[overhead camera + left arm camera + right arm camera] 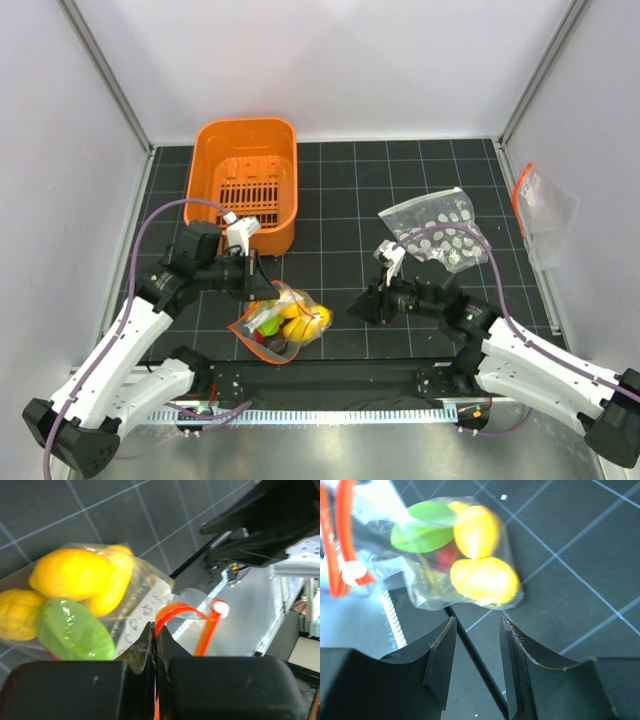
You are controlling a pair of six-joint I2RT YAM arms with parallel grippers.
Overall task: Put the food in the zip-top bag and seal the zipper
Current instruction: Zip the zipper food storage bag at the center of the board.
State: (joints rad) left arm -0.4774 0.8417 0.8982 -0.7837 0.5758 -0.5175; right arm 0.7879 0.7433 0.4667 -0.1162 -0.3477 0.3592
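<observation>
the bag lies at the near edge of the table, between the two arms, and the food seems to be already inside it: yellow pieces, one green piece and a bit of red show through the clear plastic. a dark purple piece is in there too. the left gripper is clamped on the mouth edge of the bag, and i think this is the reason for the grip: it keeps the mouth from sliding while the closing is done. in the left wrist view the zipper bends out from between the closed fingers in a loop, so the two sides are not pressed together along the whole width, and a small white piece sits on the strip. the left arm reaches forward and turns inward toward the middle, with the wrist low over the table. the right gripper has its fingers spread apart and holds nothing; it points at the bag from the other side, near it but not touching. the right arm is also low and stretched toward the centre. in my judgement the filling is finished and the sealing is not yet done. the orange basket and the dotted bag stay farther back, apart from the work.
</observation>
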